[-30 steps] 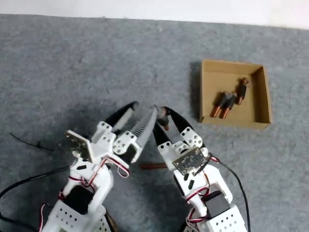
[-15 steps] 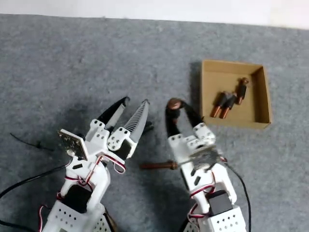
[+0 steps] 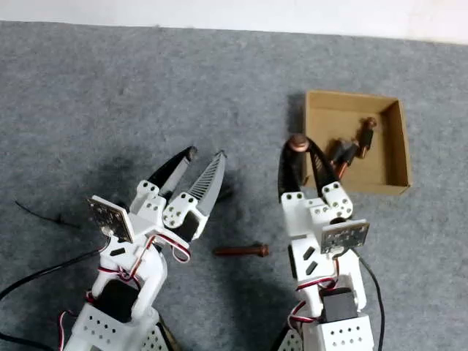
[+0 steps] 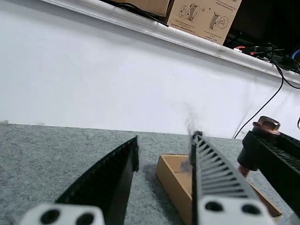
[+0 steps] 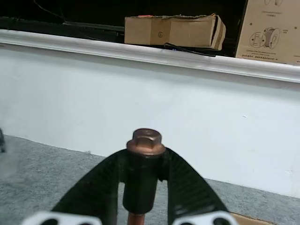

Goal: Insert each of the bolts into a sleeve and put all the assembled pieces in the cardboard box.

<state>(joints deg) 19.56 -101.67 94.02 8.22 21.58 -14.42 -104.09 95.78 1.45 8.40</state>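
Right gripper (image 3: 298,151) clamped on upright bolt-in-sleeve piece (image 5: 146,165), just beside cardboard box (image 3: 355,188), likely for drop-in. Left gripper (image 3: 205,155) apart, empty, farther from box; loose bolt (image 3: 241,251) awaits.

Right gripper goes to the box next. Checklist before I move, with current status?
1. Right gripper jaws shut on the copper bolt in its black sleeve: ok.
2. Bolt head seated on the sleeve top: ok.
3. Piece over the open brown cardboard box: not ok, just outside its rim in the high view.
4. Bare floor beside the assembled pieces inside: ok.
5. Left gripper open, empty, apart: ok.
6. Loose copper bolt on the grey carpet, off the path: ok.
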